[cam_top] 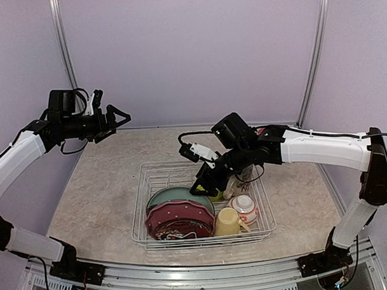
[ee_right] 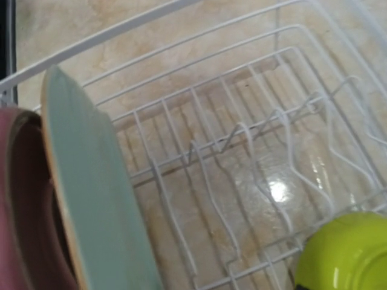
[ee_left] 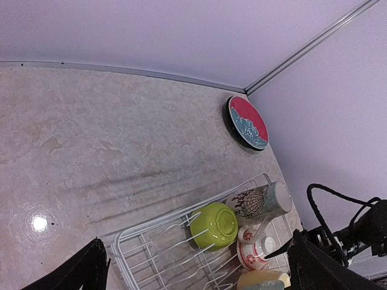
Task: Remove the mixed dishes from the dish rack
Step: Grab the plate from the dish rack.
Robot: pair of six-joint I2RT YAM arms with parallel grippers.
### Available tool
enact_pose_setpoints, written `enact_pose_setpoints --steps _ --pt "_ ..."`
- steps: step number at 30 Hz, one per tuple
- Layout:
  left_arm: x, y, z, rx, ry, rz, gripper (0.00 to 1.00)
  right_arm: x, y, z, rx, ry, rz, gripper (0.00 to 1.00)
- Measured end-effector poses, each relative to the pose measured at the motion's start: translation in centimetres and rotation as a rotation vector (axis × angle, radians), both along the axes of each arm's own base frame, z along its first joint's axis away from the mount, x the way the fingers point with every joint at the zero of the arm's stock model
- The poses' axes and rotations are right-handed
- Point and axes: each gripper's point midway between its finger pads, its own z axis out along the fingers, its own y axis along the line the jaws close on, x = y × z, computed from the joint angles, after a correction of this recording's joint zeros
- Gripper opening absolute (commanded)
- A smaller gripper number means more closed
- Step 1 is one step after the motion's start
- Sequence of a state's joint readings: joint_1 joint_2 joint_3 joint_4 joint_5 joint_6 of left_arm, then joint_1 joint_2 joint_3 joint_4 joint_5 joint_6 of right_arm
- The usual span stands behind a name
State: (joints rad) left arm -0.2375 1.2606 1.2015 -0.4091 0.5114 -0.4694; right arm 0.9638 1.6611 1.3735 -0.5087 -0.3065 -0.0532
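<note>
Lavender walls close in a beige marbled tabletop [cam_top: 100,193]. On the left side the left gripper [cam_top: 119,121] hangs high above the table, well apart from the dish rack [cam_top: 203,241]. Its fingers [ee_left: 78,272] stand spread wide with nothing between them, and its wrist camera looks down on the rack's far end.

The rack sits mid-table, just ahead of the arm bases. In its left half two plates stand on edge, one behind the other. The pink dotted plate is nearest the front rim, and the teal-green plate [cam_top: 176,196] is at the back. Beyond them the upright tines [ee_right: 242,151] stand bare.

The right arm reaches in from the right, and the right gripper [cam_top: 203,185] hovers low over the rack's middle, between the teal-green plate and the lime-green bowl [ee_left: 214,225], which lies mouth down just beside it. The gripper's fingers are apart.

Right of the bowl the tall cream printed mug [ee_left: 260,201] stands against the rack's wall. Nearer the front are the small white-and-red bowl [cam_top: 244,208] and the pale yellow mug [cam_top: 228,222].

Outside the rack, by the far right corner, is the black-rimmed red and teal plate [ee_left: 248,122].
</note>
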Motion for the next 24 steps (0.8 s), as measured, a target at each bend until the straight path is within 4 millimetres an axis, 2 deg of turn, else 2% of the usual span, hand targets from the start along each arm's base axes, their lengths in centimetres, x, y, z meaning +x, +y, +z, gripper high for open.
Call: enact_pose_setpoints --steps 5,17,24 --pt "0.0 0.0 0.0 0.0 0.0 0.0 0.99 -0.3 0.5 -1.5 -0.022 0.025 0.031 0.58" --pt "0.0 -0.1 -0.2 0.0 0.006 -0.003 0.99 -2.1 2.3 -3.5 -0.054 0.058 0.125 0.34" --pt "0.2 -0.1 -0.5 0.0 0.015 -0.005 0.99 -2.2 2.6 -2.9 -0.049 0.045 0.156 0.22"
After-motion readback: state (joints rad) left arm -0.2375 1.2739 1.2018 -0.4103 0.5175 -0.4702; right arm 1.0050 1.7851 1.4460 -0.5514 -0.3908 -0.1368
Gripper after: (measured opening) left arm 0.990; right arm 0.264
